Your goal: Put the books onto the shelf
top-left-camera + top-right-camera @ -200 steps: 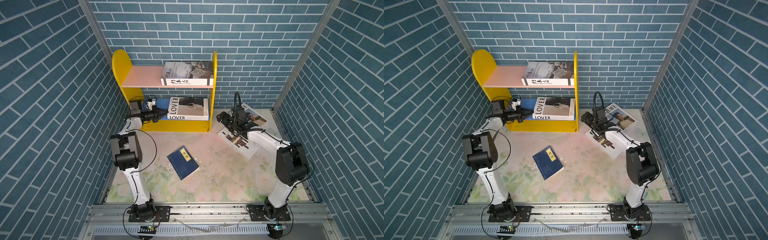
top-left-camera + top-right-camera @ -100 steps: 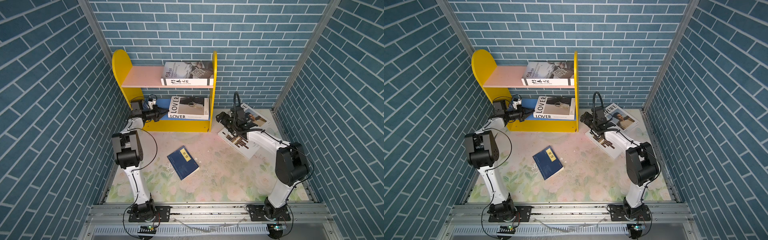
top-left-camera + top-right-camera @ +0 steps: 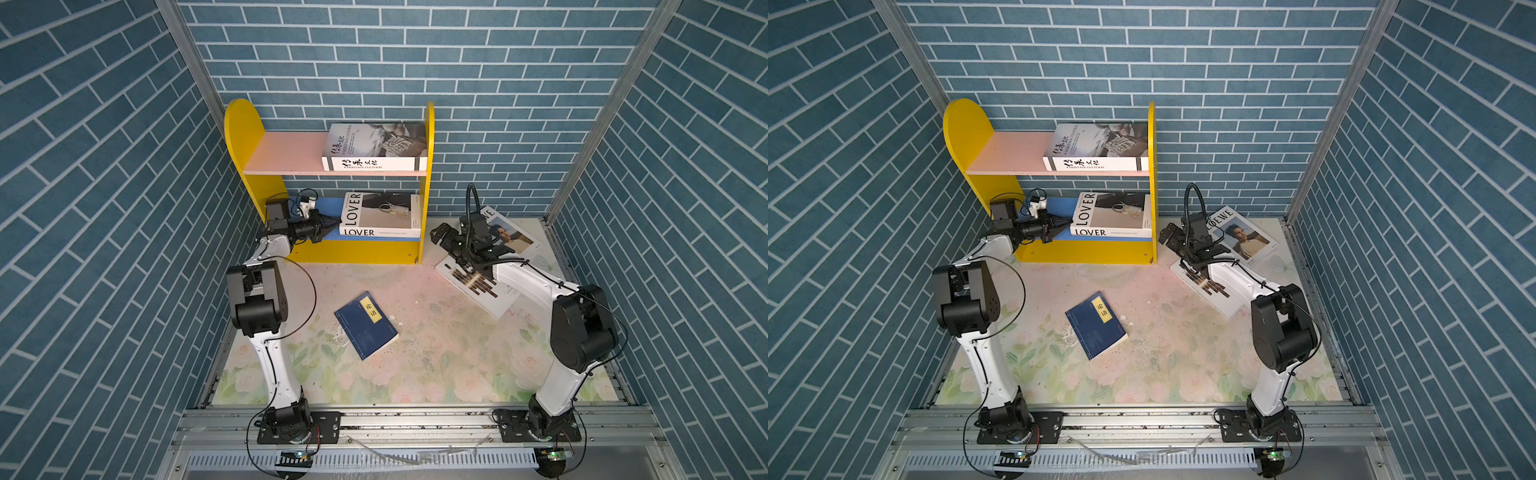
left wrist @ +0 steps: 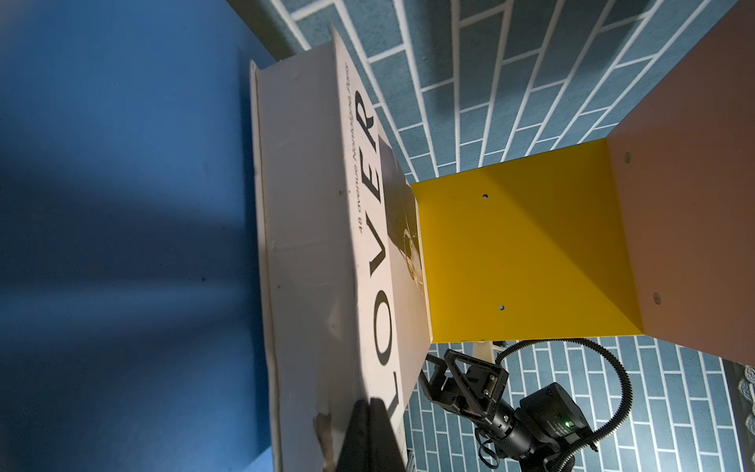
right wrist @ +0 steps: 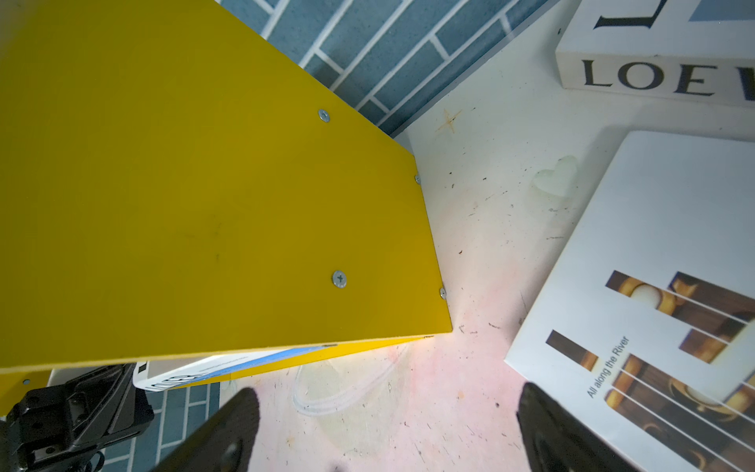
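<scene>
Finds fingers (image 4: 363,437) of left gripper (image 3: 333,223) pressed together on nothing, tip against LOVER (image 3: 380,214), flat on shelf's (image 3: 243,133) blue lower board (image 4: 122,204). Finds right gripper (image 5: 388,408) fingers (image 5: 228,429) spread wide above a white book's edge. Reads "HERITAGE CULTURAL" (image 3: 374,143) on pink board (image 3: 291,153); "LOEWE" (image 3: 1246,239), "All along the River" (image 5: 653,245) and yellow-labelled navy book (image 3: 365,328) on mat. Records LOVER slightly nearer right panel (image 3: 429,137) than a second ago. Notes open mat around navy book on all sides.

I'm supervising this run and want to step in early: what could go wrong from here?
The shut left end effector meets the LOVER book only near its front corner, so the book may twist rather than slide. The open right end effector hangs close to the shelf's yellow side panel and might knock it.
</scene>
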Available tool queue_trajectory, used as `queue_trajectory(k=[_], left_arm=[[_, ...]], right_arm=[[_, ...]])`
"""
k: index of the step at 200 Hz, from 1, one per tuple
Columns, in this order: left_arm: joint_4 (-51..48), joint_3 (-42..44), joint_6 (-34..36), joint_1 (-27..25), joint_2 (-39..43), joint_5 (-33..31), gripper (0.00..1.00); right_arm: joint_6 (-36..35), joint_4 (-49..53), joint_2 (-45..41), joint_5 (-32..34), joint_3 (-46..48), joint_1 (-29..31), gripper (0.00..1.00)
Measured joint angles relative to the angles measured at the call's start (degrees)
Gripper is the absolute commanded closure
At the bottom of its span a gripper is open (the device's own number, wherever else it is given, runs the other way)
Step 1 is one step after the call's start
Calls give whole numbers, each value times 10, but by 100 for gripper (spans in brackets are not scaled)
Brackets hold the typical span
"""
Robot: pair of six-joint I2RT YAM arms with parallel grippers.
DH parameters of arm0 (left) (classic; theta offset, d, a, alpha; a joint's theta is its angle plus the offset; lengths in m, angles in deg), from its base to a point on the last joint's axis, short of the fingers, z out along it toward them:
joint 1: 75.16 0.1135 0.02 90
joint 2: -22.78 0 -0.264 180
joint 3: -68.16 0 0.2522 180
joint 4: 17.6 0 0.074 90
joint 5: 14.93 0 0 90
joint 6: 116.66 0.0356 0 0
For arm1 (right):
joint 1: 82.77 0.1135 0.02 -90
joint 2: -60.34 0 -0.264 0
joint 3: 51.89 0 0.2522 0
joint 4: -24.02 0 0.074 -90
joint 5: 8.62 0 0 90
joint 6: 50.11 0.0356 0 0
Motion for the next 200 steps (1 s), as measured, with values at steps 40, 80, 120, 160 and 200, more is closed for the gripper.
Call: queue_trajectory(k=[40, 80, 120, 160, 200], left_arm=[[-17, -17, 13, 0, -2, 1, 100], [-27, -30, 21, 1, -2, 9, 100], [-71, -30, 56, 8, -2, 15, 100], [-110, -30, 85, 20, -2, 21, 100], [-89, -29, 68, 22, -2, 21, 100]], right_arm=[[0, 0, 0, 1, 0, 0, 1], [0, 0, 0, 1, 0, 0, 1], [0, 0, 0, 1, 0, 0, 1], [0, 0, 0, 0, 0, 0, 2], [0, 0, 0, 0, 0, 0, 1]])
